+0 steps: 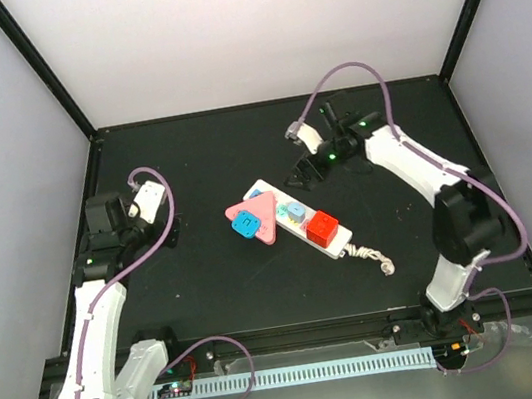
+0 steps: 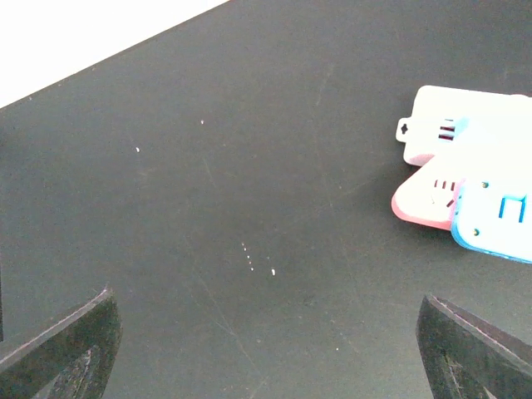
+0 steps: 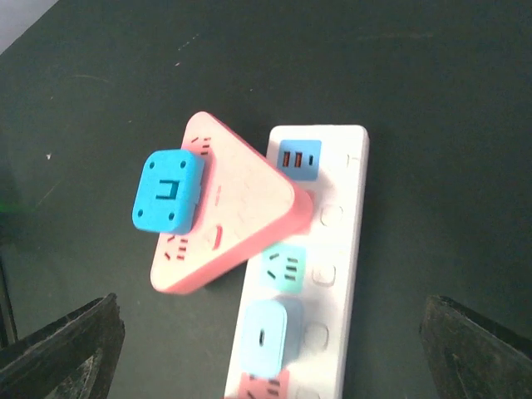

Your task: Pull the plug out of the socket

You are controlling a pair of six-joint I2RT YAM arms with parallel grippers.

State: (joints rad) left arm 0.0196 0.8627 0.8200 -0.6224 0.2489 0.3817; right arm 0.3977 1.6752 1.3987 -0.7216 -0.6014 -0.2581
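Right gripper [image 3: 266, 357]: one of two, fingers [image 3: 62, 349] spread wide apart, nothing between them, hanging over the table.
Left gripper [image 2: 266, 357]: the other one, jaws just as wide, also holding nothing.
Under the right gripper: the power strip [image 3: 341, 216], only one of these, long and white, lying flat right below and ahead of the fingers.
From the left gripper: same strip [image 2: 432, 116] is off to its right and ahead, well apart, poking in at the edge of the wrist view.
Plugs on the strip: three. One pink triangular adapter [image 3: 241, 208] at the end away from the cord, one pale blue plug [image 3: 266, 337] in the middle, one red plug [image 1: 322, 226] at the cord end.
Stacked plug: one blue plug [image 3: 169, 189], a square block sitting on top of the pink triangle.
Bare outlet faces: three I can count, a blue one [image 3: 298, 158], a teal one [image 3: 281, 268] and a pink one.
Cord [image 1: 371, 256]: one, short, white, twisted, trailing off the red-plug end.
Table [image 1: 209, 289]: one, black, the strip sits mid-table between both arms.
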